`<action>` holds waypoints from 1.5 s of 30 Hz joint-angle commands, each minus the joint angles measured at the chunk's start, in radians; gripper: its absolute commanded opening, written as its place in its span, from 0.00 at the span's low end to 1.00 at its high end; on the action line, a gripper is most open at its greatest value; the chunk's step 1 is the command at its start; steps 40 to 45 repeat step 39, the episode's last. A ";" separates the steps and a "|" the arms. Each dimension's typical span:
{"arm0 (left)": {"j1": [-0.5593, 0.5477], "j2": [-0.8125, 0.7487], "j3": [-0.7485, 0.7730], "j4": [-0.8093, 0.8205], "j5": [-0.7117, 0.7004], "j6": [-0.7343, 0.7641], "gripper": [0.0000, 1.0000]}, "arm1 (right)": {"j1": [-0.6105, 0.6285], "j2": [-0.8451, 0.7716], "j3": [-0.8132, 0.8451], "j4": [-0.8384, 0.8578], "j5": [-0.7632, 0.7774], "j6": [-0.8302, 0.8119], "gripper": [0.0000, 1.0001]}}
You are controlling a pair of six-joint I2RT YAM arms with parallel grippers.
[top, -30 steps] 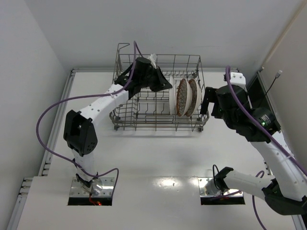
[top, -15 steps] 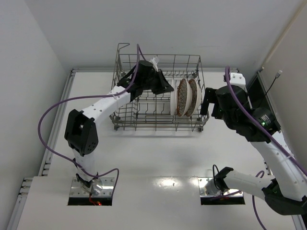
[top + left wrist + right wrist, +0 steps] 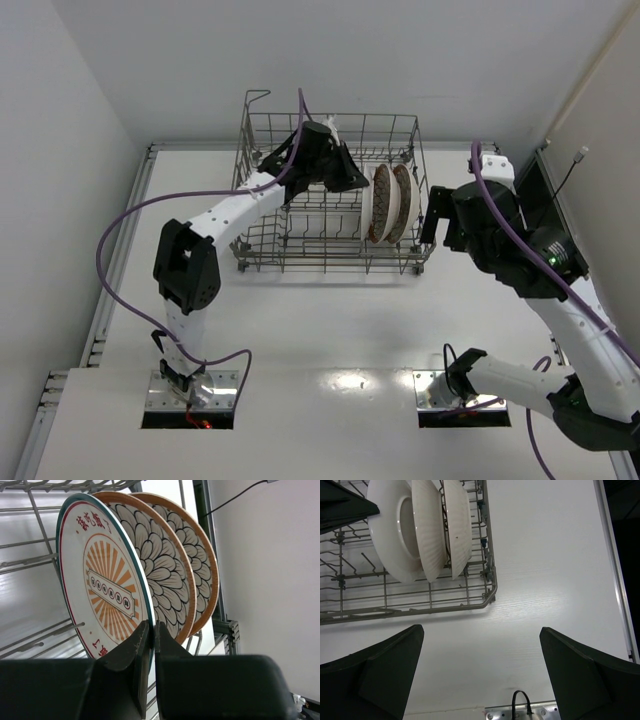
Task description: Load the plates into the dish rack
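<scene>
The left gripper (image 3: 151, 630) is clamped on the rim of the sunburst plate (image 3: 107, 580), which is white with orange rays and a green edge. The plate stands upright at the right end of the dish rack (image 3: 300, 248), just beside two floral plates (image 3: 170, 575). The right gripper (image 3: 479, 635) hangs spread wide, holding nothing, near the rack's right side

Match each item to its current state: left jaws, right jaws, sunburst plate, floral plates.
Items:
1. left jaws
2. right jaws
3. sunburst plate
4. two floral plates

States:
A. open, over the table beside the dish rack
B. standing on edge in the rack, ungripped
C. shut on a plate's rim
D. held by its rim, next to the other plates

Pairs: 1-C, 2-A, 3-D, 4-B
</scene>
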 commanded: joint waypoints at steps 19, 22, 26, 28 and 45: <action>-0.002 0.037 0.170 -0.003 0.009 0.046 0.61 | -0.013 0.101 0.162 -0.080 0.017 -0.046 1.00; -0.002 0.023 0.171 -0.003 0.009 0.057 0.78 | -0.013 0.150 0.219 -0.124 -0.035 -0.055 1.00; 0.021 -0.009 0.171 -0.003 0.009 0.066 0.78 | -0.013 0.202 0.287 -0.173 -0.095 -0.064 1.00; 0.032 -0.031 0.171 -0.003 0.009 0.075 0.78 | -0.013 0.216 0.307 -0.199 -0.113 -0.064 1.00; 0.070 -0.432 -0.012 -0.131 -0.306 0.399 0.84 | -0.013 0.153 0.334 -0.223 0.000 -0.087 1.00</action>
